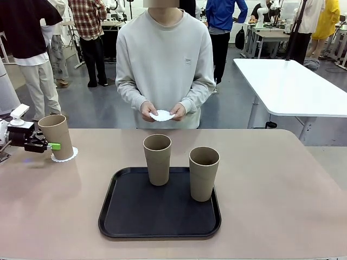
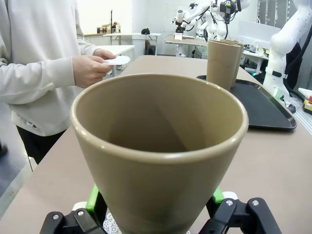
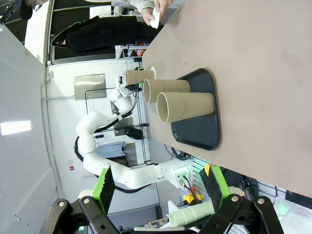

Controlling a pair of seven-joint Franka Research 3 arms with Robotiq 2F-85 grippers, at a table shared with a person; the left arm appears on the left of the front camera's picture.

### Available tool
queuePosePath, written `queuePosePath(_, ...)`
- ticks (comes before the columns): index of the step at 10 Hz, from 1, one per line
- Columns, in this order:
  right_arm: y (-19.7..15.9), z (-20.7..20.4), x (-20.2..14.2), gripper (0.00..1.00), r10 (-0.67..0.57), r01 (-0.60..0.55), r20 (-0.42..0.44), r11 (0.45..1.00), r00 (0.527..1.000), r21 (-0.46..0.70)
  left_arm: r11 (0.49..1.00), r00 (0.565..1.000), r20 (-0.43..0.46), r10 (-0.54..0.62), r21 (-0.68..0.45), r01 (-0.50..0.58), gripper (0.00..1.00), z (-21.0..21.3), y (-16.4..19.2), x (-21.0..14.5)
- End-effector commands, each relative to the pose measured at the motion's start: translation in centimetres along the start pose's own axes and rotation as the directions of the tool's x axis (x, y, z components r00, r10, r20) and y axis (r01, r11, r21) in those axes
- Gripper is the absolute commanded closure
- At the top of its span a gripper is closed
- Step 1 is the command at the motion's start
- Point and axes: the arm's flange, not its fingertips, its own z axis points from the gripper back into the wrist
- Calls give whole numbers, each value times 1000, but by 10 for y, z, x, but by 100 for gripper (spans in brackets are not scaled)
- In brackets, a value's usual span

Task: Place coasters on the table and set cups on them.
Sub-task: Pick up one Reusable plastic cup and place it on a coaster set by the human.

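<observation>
1. At the left end of the table (image 1: 271,179), one cup (image 1: 56,134) is stood upright on a lacy white coaster (image 1: 72,154), whose scalloped edge is seen past the cup's base; this pairing is judged to be made.
2. That cup is clasped low on its wall by the left gripper (image 2: 155,200), green pads pressed to either side. The low hold is judged to keep the tall cup steady as it is set down, so release is likely the step in hand.
3. Near the middle, a far cup (image 1: 158,158) and a near cup (image 1: 204,172) are kept upright and apart on the black tray (image 1: 130,216), waiting to be served.
4. Across the table, a second coaster (image 1: 162,115) is held in a person's hands (image 1: 147,111), presumably to be laid down for the next cup.
5. Off to the side, the right gripper (image 3: 158,187) is held with its fingers spread wide and nothing between them, free for a cup.
</observation>
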Motion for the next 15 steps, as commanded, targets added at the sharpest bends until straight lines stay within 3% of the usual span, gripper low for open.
queuePosePath(1, 1, 0, 2, 0, 17, -17, 7, 999, 1000, 29, 999, 999, -45, 21, -34, -23, 0, 5, 10, -5)
queuePosePath(9, 1, 0, 2, 0, 17, -17, 7, 999, 1000, 29, 994, 989, -150, -5, -109, -11, 0, 21, 5, -5)
queuePosePath(15, 1, 0, 2, 0, 17, -17, 7, 999, 1000, 29, 998, 978, -208, -4, -57, -8, 0, 42, 8, -4)
